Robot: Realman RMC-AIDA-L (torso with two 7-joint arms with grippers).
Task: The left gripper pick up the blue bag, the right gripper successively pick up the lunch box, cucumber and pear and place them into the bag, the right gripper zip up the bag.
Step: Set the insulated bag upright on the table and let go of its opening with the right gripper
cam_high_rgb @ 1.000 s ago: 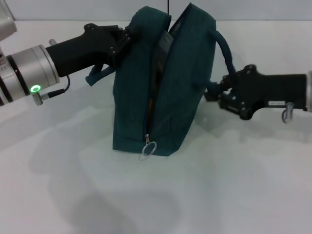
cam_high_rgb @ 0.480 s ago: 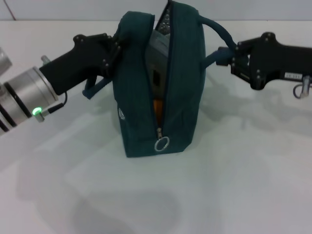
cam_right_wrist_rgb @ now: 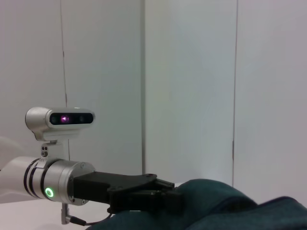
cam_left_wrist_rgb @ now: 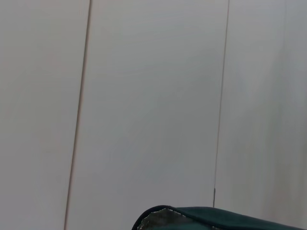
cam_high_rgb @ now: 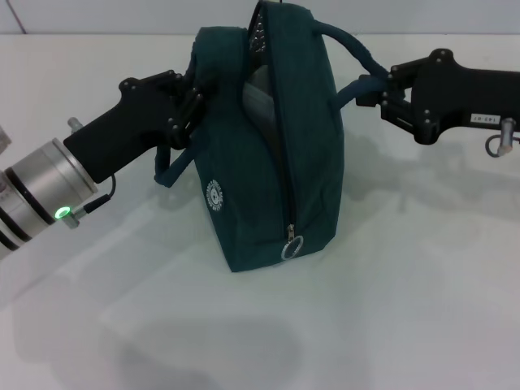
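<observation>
Blue bag (cam_high_rgb: 268, 154) upright; left gripper (cam_high_rgb: 188, 96) jaws clamped on edge, right gripper (cam_high_rgb: 375, 91) seemingly clamping handle (cam_high_rgb: 357, 69).

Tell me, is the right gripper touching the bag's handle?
Touching: in the head view the right gripper closes on the bag handle.

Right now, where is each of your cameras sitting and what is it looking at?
Head view: high on the robot, looking down at the dark blue fabric bag on the white table; the left gripper and right gripper hold it at either side.
Left wrist view: faces a white panelled wall; only the bag's edge shows.
Right wrist view: looks across the bag top to the left gripper and a grey camera.
All three views share the bag.
</observation>
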